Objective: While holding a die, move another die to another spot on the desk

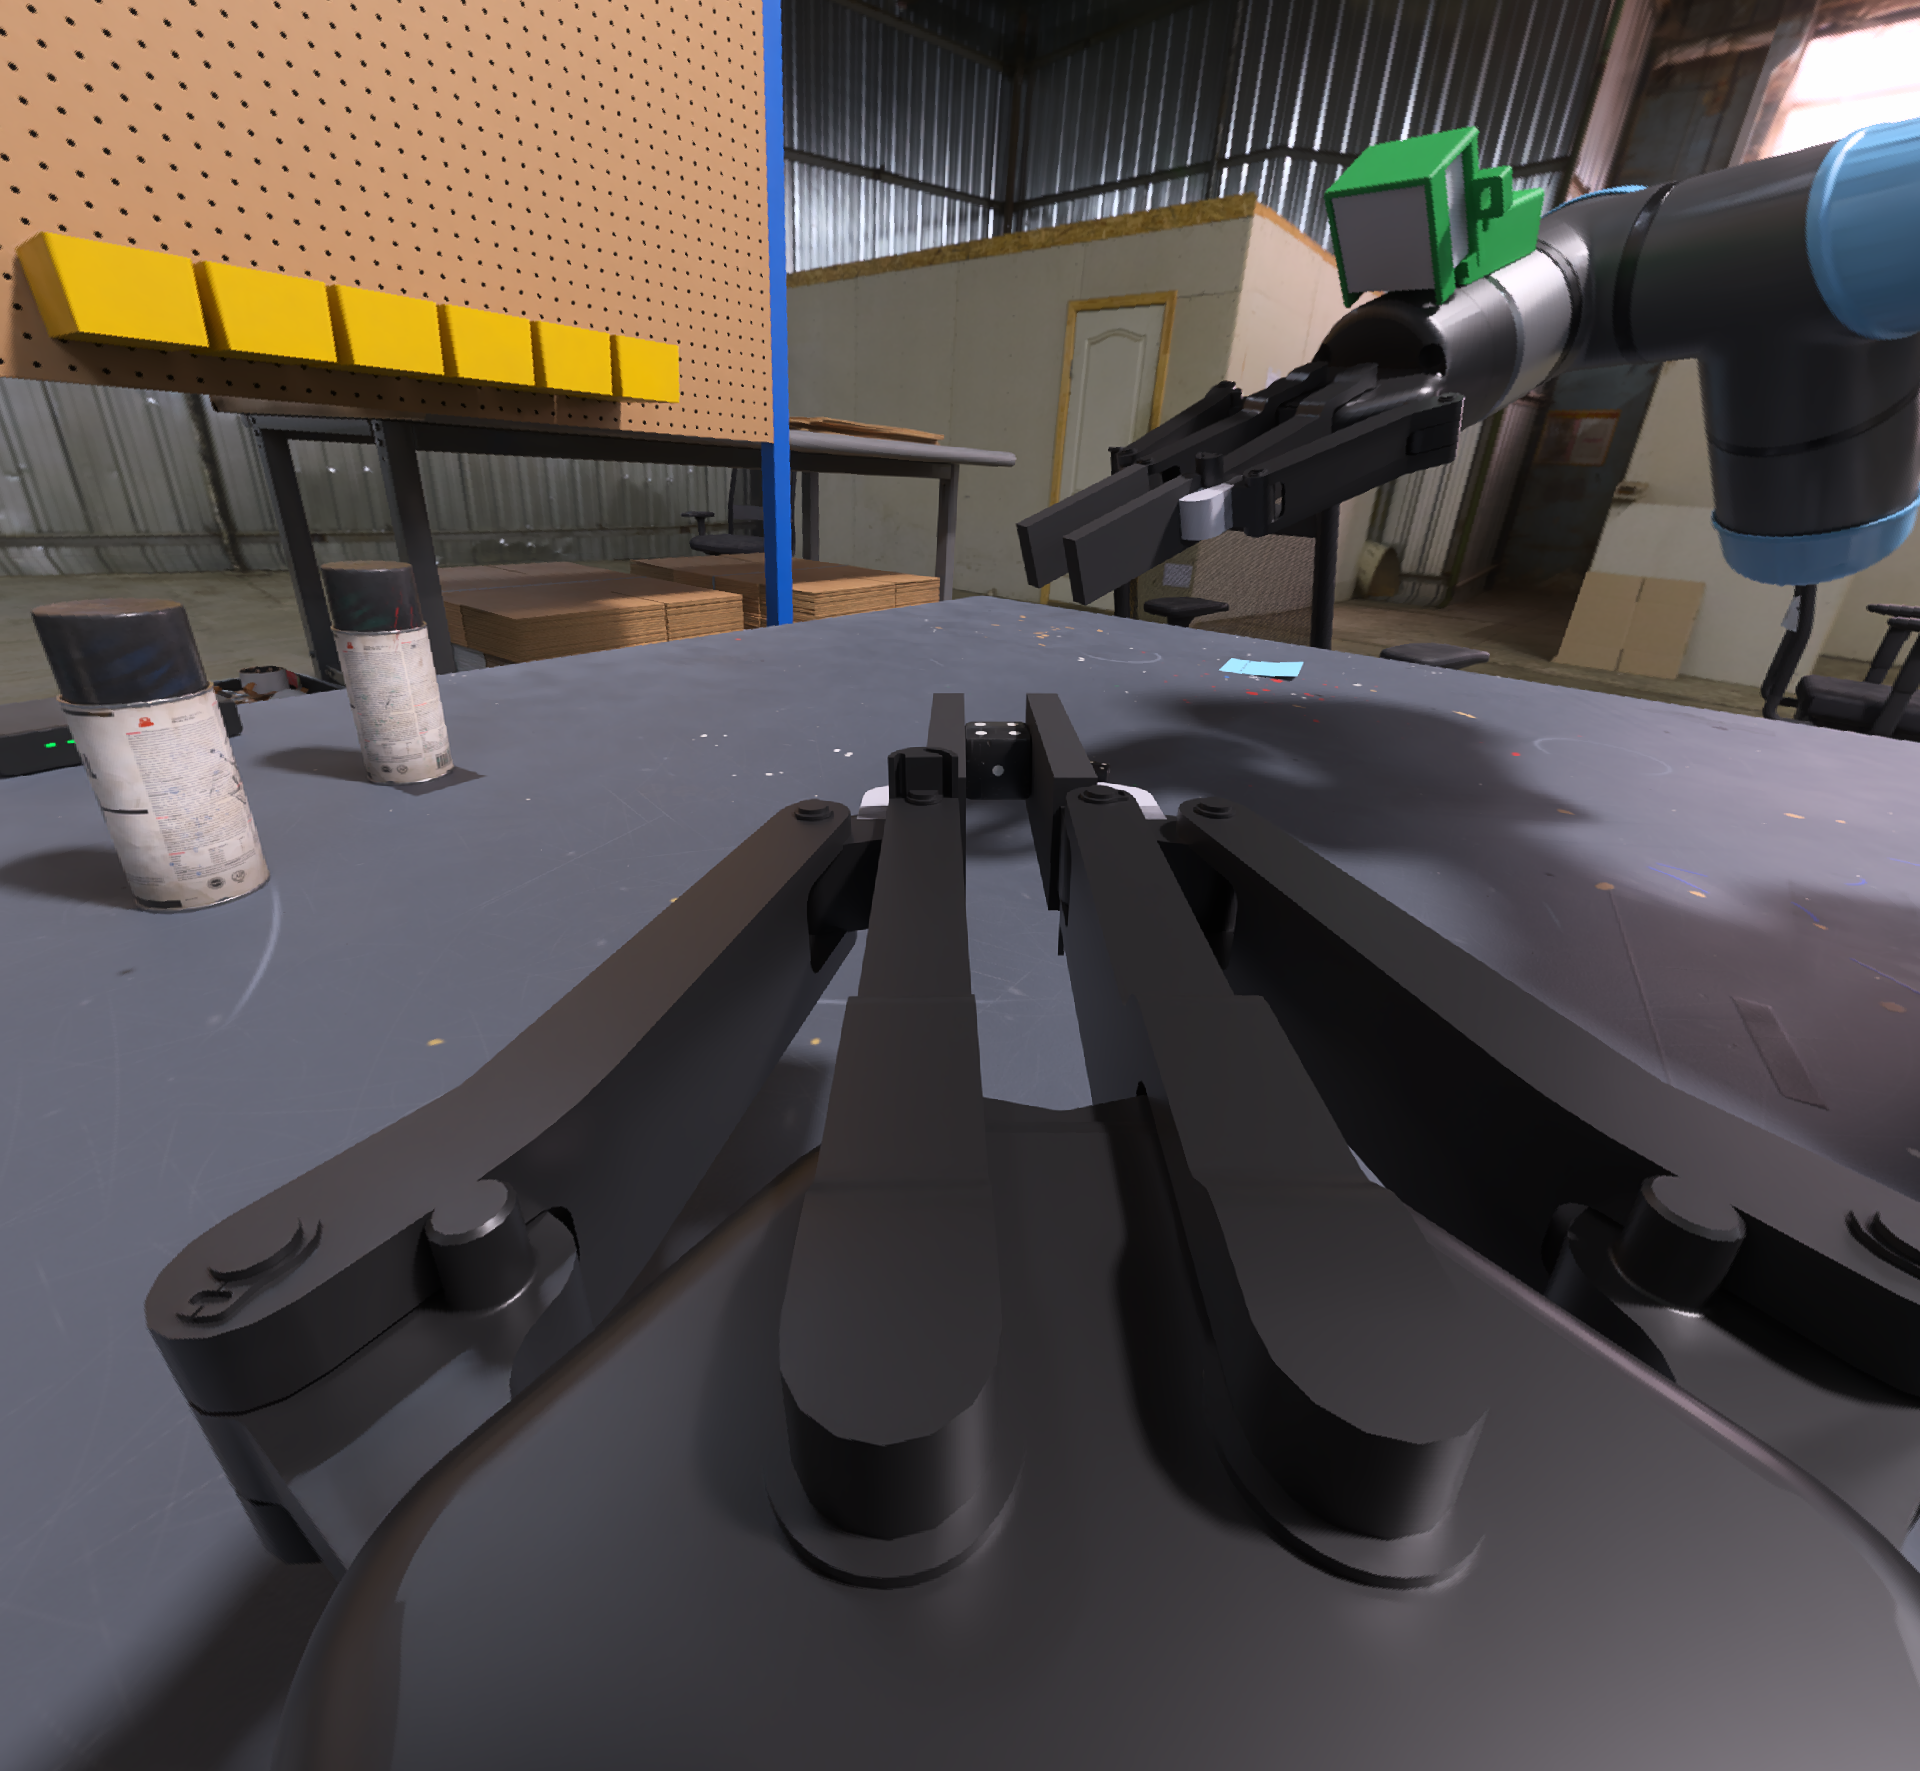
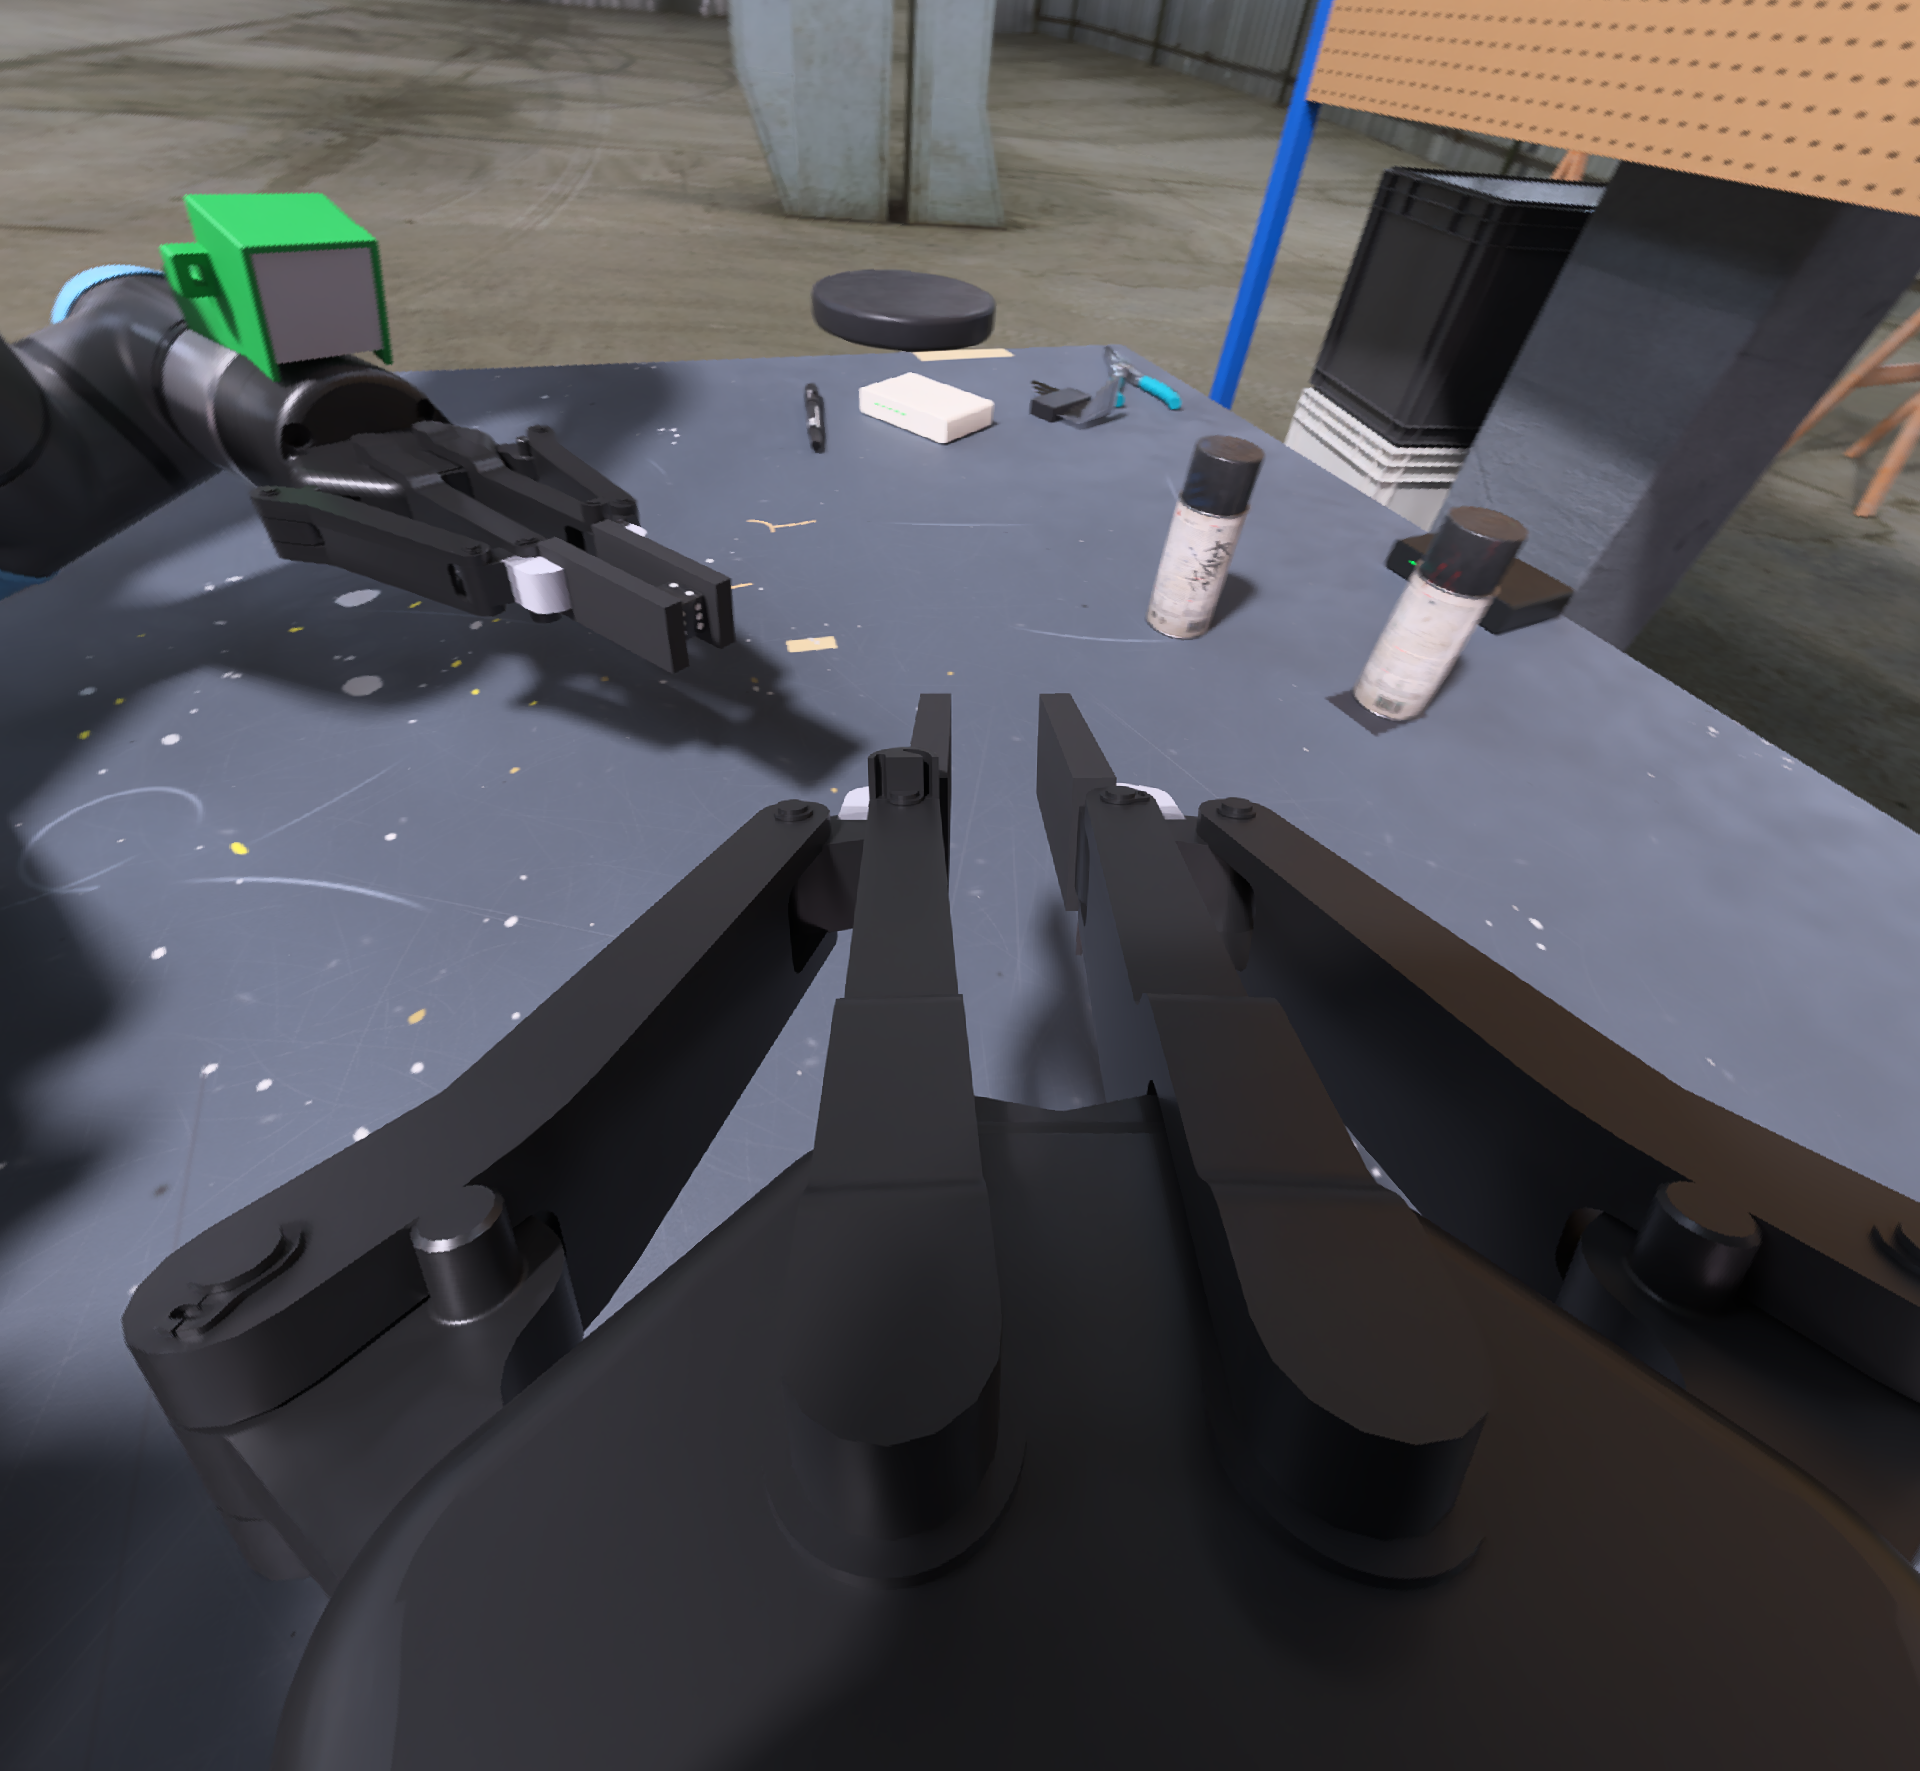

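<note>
My left gripper (image 1: 995, 722) is shut on a small black die with white pips (image 1: 995, 757), held just above the grey desk (image 1: 623, 900). From the right wrist view, that gripper (image 2: 709, 625) hovers over the desk's left part (image 2: 499, 848), with the die's pips (image 2: 698, 618) showing between its tips. My right gripper (image 2: 992, 719) has its fingers a narrow gap apart with nothing between them. It is raised above the desk's far side in the left wrist view (image 1: 1055, 568). I see no second die in either view.
Two spray cans (image 1: 156, 755) (image 1: 390, 672) stand left of the left gripper, on the right in the right wrist view (image 2: 1200, 537) (image 2: 1439, 615). A pen (image 2: 816, 417), white box (image 2: 925, 407) and pliers (image 2: 1138, 386) lie at the far edge. A pegboard (image 1: 364, 111) rises beside the desk.
</note>
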Controlling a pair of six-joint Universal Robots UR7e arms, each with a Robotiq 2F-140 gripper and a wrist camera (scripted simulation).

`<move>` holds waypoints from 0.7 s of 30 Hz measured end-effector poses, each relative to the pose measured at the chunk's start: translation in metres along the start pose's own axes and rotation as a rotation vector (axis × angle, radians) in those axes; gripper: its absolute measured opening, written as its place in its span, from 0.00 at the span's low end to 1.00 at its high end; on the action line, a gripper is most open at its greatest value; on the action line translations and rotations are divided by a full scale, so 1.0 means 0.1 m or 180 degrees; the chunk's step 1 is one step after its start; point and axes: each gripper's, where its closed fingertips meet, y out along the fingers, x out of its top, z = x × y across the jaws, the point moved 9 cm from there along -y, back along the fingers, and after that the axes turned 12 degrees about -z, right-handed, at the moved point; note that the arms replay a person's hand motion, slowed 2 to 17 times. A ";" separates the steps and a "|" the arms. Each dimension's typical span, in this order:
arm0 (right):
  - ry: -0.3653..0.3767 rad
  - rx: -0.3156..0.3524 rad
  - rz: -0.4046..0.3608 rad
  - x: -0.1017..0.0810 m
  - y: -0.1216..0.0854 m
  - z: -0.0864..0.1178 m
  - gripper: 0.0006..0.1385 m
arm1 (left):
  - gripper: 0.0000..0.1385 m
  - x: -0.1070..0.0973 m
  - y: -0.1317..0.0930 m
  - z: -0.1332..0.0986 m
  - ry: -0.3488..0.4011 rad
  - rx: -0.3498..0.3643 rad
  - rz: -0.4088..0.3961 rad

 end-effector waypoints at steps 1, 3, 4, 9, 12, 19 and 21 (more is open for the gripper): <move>0.0018 -0.0057 -0.0007 -0.01 -0.04 -0.01 0.16 | 0.11 0.00 0.00 0.00 0.0003 0.0001 0.0000; 0.0067 -0.0204 -0.0024 -0.04 -0.15 -0.04 0.16 | 0.11 0.00 0.00 0.00 0.0008 0.0001 0.0003; 0.0094 -0.0278 -0.0031 -0.06 -0.21 -0.05 0.16 | 0.11 0.00 0.00 0.00 0.0010 0.0000 0.0005; 0.0216 -0.0601 -0.0019 -0.15 -0.44 -0.10 0.16 | 0.11 0.00 0.01 -0.01 0.0018 -0.0022 0.0020; 0.0297 -0.0759 0.0007 -0.21 -0.56 -0.12 0.16 | 0.11 0.00 0.01 -0.01 0.0034 -0.0038 0.0024; 0.0519 -0.0953 0.0149 -0.38 -0.73 -0.11 0.13 | 0.11 0.00 0.01 -0.02 0.0069 -0.0049 0.0044; 0.0581 -0.1000 0.0235 -0.44 -0.74 -0.11 0.13 | 0.11 -0.01 0.02 -0.03 0.0072 -0.0054 0.0052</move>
